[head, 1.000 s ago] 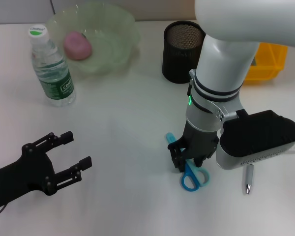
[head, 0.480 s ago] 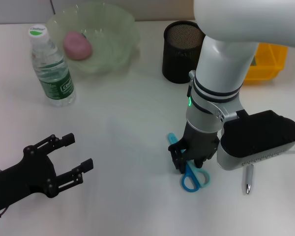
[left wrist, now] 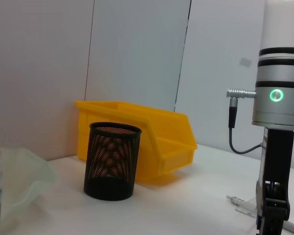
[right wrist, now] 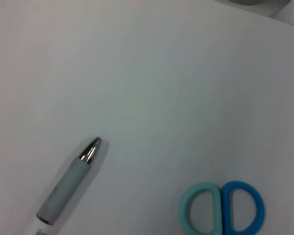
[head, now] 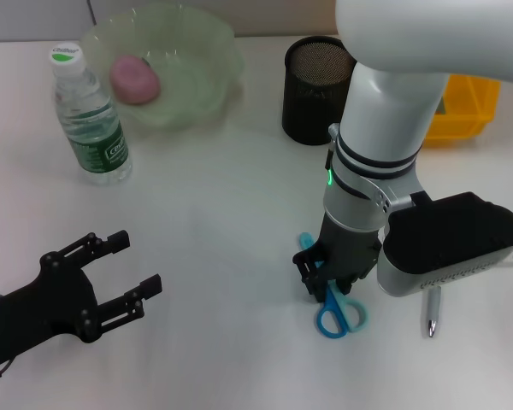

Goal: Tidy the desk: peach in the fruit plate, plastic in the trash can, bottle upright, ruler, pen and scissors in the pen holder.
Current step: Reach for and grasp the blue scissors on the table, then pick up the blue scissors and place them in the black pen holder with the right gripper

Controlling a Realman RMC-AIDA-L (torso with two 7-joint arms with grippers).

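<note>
**One item in hand: the scissors**

Head view: the right gripper (head: 329, 278) stands straight down over the blue scissors (head: 335, 306), its fingers closed in around the middle of them, the handle loops poking out below; whether they have left the desk I cannot tell. The step in hand, I judge, is scissors to the black mesh pen holder (head: 317, 77), which stands well apart toward the back. Next comes a lift and a carry, blades pointed down into the cup. The pen (head: 433, 311) lies just beside the arm. The peach (head: 135, 79) sits in the green fruit plate (head: 207, 38) and the water bottle (head: 89, 115) stands upright (both look done). The left gripper (head: 111, 278) hovers spread wide, holding nothing.

Left wrist view: pen holder, with a yellow bin (left wrist: 161, 132) behind it.

Right wrist view: scissor loops and pen tip on bare desk.
</note>
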